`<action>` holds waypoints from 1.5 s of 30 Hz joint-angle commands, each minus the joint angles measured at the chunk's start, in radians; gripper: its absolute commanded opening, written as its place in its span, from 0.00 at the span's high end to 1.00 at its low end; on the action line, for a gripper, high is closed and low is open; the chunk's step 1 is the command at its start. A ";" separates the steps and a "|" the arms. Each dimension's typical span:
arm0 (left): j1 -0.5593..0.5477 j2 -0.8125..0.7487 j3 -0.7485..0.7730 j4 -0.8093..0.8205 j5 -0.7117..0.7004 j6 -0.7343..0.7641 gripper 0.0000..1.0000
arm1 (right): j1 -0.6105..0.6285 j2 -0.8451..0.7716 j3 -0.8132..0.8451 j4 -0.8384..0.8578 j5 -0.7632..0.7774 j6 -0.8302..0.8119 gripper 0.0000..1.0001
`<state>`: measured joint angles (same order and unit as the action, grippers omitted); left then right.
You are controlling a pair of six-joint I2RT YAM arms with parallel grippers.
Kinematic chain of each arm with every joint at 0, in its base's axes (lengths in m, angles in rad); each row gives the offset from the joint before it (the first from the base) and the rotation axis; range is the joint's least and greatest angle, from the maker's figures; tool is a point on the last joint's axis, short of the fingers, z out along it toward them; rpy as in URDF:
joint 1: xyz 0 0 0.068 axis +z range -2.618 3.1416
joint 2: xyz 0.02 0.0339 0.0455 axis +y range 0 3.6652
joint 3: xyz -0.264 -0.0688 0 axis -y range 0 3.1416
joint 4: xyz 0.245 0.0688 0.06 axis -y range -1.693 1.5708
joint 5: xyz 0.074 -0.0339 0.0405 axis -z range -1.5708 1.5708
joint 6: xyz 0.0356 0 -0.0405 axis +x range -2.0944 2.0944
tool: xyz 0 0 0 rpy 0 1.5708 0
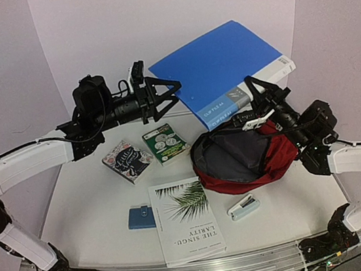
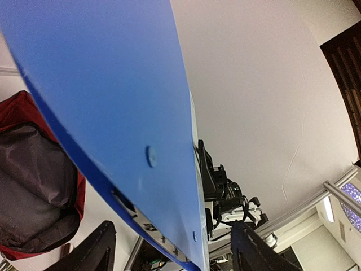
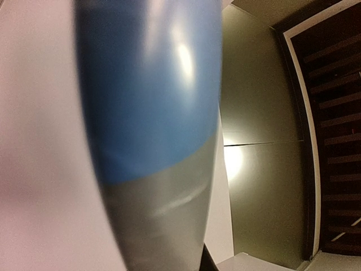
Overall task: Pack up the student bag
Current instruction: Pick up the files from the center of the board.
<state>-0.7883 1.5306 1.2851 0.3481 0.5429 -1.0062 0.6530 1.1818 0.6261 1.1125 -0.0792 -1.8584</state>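
Barely started imo: the student bag (image 1: 280,154) sits open and looks empty toward the desk's (image 1: 96,211) right edge, the blue folder (image 1: 223,60) hangs above it pinched in the right gripper (image 1: 255,99), the left gripper (image 1: 163,91) is spread apart around the folder's corner, and the white book (image 1: 187,220), stapler (image 1: 243,206) and wallet (image 1: 140,217) are unpacked.

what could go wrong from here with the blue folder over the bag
The blue folder seems gripped only at its spine corner by the right end effector; the left end effector stands open around the far edge, so it could sag or slip.
The folder looks wider than the student bag mouth and may catch on its rim.
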 commanded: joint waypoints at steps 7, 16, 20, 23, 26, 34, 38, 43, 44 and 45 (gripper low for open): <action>0.003 0.057 -0.025 0.201 0.060 -0.061 0.49 | 0.021 0.028 0.001 0.159 0.042 -0.024 1.00; 0.003 0.088 -0.056 0.293 0.056 -0.111 0.54 | 0.041 0.058 0.014 0.148 0.079 -0.038 1.00; 0.002 0.101 -0.074 0.351 0.046 -0.140 0.63 | 0.052 0.071 0.015 0.147 0.090 -0.046 1.00; 0.003 0.108 -0.075 0.368 0.041 -0.154 0.70 | 0.059 0.078 0.020 0.146 0.107 -0.047 1.00; 0.002 0.110 -0.080 0.368 0.033 -0.162 0.83 | 0.069 0.079 0.021 0.136 0.112 -0.050 0.94; 0.024 0.002 -0.180 0.350 -0.076 -0.157 1.00 | 0.080 0.059 0.032 -0.001 0.208 0.007 0.29; 0.058 -0.069 -0.240 0.285 -0.144 -0.151 1.00 | 0.080 0.018 0.068 -0.258 0.323 0.102 0.05; 0.126 -0.194 -0.341 0.216 -0.245 -0.170 1.00 | 0.081 -0.021 0.257 -0.965 0.456 0.443 0.02; 0.139 -0.223 -0.352 0.189 -0.259 -0.166 1.00 | 0.080 -0.004 0.307 -1.089 0.462 0.556 0.02; 0.147 -0.242 -0.356 0.158 -0.275 -0.158 1.00 | 0.078 0.017 0.356 -1.206 0.459 0.631 0.02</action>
<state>-0.6853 1.4167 0.9494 0.5364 0.3857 -1.1789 0.7319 1.1965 0.7942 0.4660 0.2759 -1.5971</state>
